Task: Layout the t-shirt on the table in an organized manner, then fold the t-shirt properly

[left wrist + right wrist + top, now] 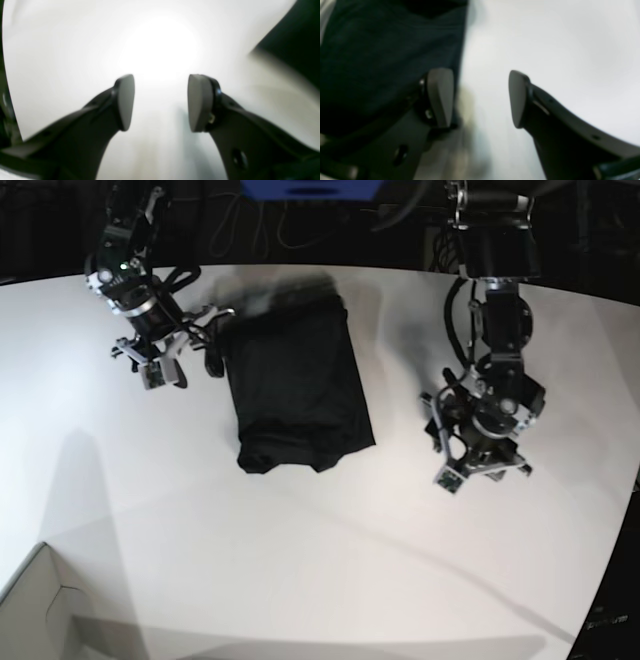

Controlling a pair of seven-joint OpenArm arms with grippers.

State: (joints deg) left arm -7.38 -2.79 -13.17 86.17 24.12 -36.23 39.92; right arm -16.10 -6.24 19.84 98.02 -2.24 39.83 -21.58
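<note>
Cardboard box [40, 605]: nearest corner of the base view, cut off by the frame and well apart from the work.

Left gripper [160, 100]: hovers over bare bench [330, 560] with nothing between its parted fingers [200, 102]; the shirt shows only as a dark wedge at the edge of its wrist view.

T-shirt [295, 385]: lies mid-bench, toward the far side, as a compact dark rectangle, apparently already folded, with its near edge rumpled and bulging.

Right gripper [480, 97]: spread wide and empty at the shirt's side edge, one finger over the cloth and the other over the white surface.

Step in hand: judged to be the tail end of folding, either a last tidy or a further fold.

Doing it well: bring both grippers to matching corners so the layers lift together; pinch low at the hem to catch every layer, since thin cloth will likely slip or peel apart; carry the fold over slowly and set it down square, then smooth the lumpy near edge.

Hard to make out: sleeves and collar cannot be found, black on black; the layer count is unclear. The far edge of the shirt is smeared in the base view. Both wrist views are blurred, so whether the right finger touches the fabric or sits just above it cannot be told.
</note>
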